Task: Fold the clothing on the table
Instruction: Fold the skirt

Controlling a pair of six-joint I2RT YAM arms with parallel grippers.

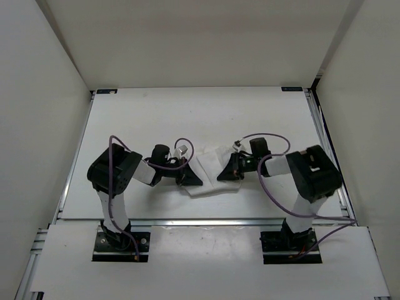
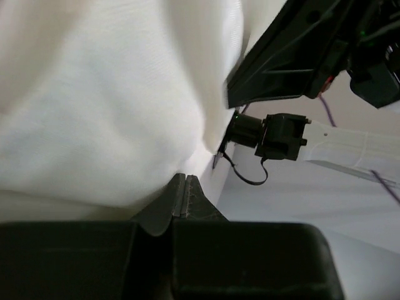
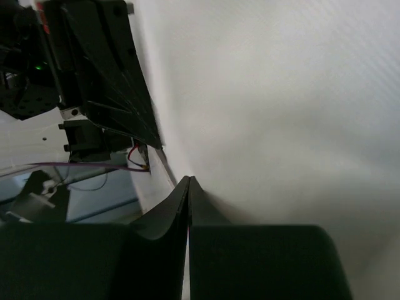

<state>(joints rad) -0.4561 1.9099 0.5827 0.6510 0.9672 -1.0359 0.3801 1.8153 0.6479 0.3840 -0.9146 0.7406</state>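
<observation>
Now, left jaws: the left gripper (image 2: 184,182) has its fingers pressed together, with a fold of the clothing (image 1: 210,185) nipped at the tips.
Right jaws: the right gripper (image 3: 189,181) is likewise closed tip to tip on the fabric's opposite side. How deep the cloth sits in either pinch is hard to tell, as white fills both wrist views.
Clothing: a small white piece, bunched and partly lifted between the two grippers, with its lower part resting on the table (image 1: 156,112).
Place: about midway along the near edge of the table, a little in from it, and well apart from the far corners and both side edges.
Step in hand: by my judgement, carrying a held edge over to make a fold.
Doing it well: move both grippers together at matched height and pace, so the held edge runs straight and taut without being stretched. Keep the wrists low so the loose part drags flat instead of rolling. Lay the held edge square onto the opposite edge, and part the fingers only once the cloth is down.
Risk: thin fabric may slip from a shallow pinch, or one side may lead and skew the crease.
Containers: none in view; the clothing rests on nothing but the table.
</observation>
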